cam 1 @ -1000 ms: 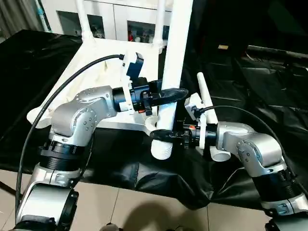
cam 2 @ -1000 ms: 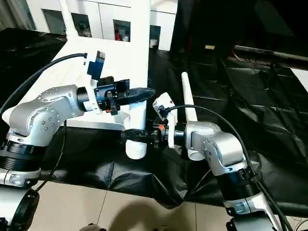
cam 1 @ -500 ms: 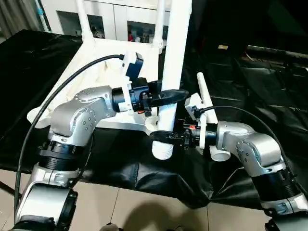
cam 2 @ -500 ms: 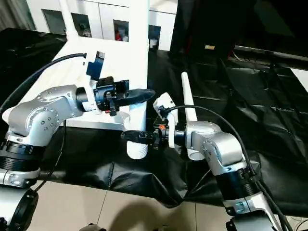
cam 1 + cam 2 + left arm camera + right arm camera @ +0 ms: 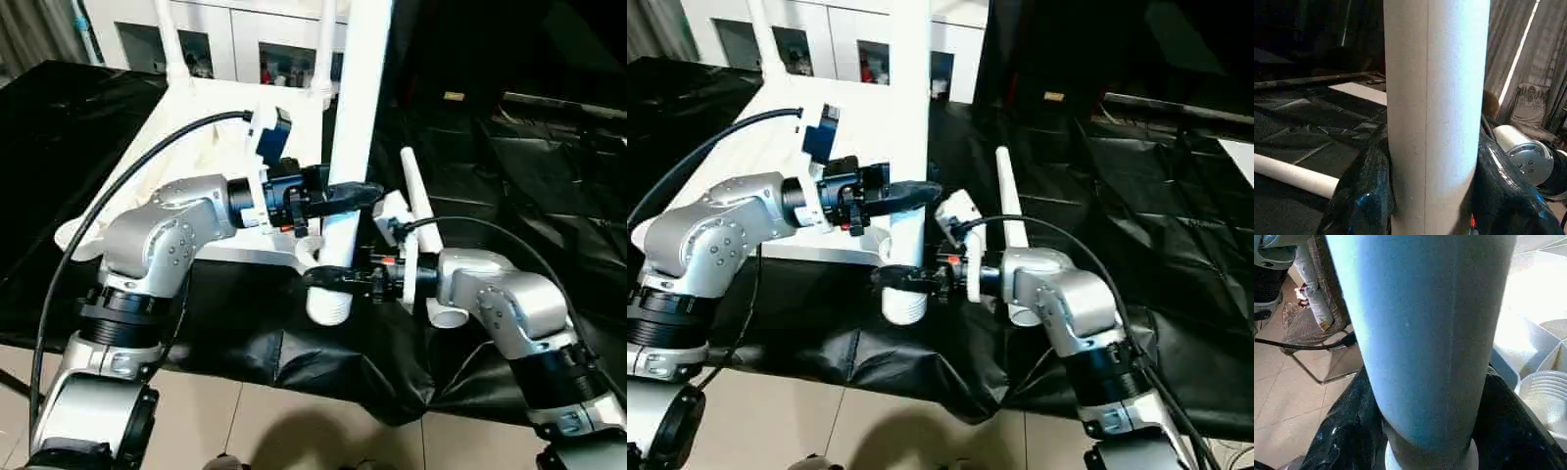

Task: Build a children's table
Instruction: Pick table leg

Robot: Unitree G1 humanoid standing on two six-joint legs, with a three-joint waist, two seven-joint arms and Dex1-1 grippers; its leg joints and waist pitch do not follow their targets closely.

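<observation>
White leg (image 5: pixel 355 117) upright beside tabletop (image 5: pixel 211 127) edge.

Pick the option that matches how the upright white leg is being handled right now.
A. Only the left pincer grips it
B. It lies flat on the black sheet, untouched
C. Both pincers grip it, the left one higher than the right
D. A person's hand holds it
C: the left pincer clamps the upright leg above the right pincer, which holds near the threaded bottom end.

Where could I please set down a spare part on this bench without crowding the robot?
The black sheet lies bare right of the loose leg. It is crowded at the near edge, where both grippers clasp the upright leg beside the table top.
</observation>
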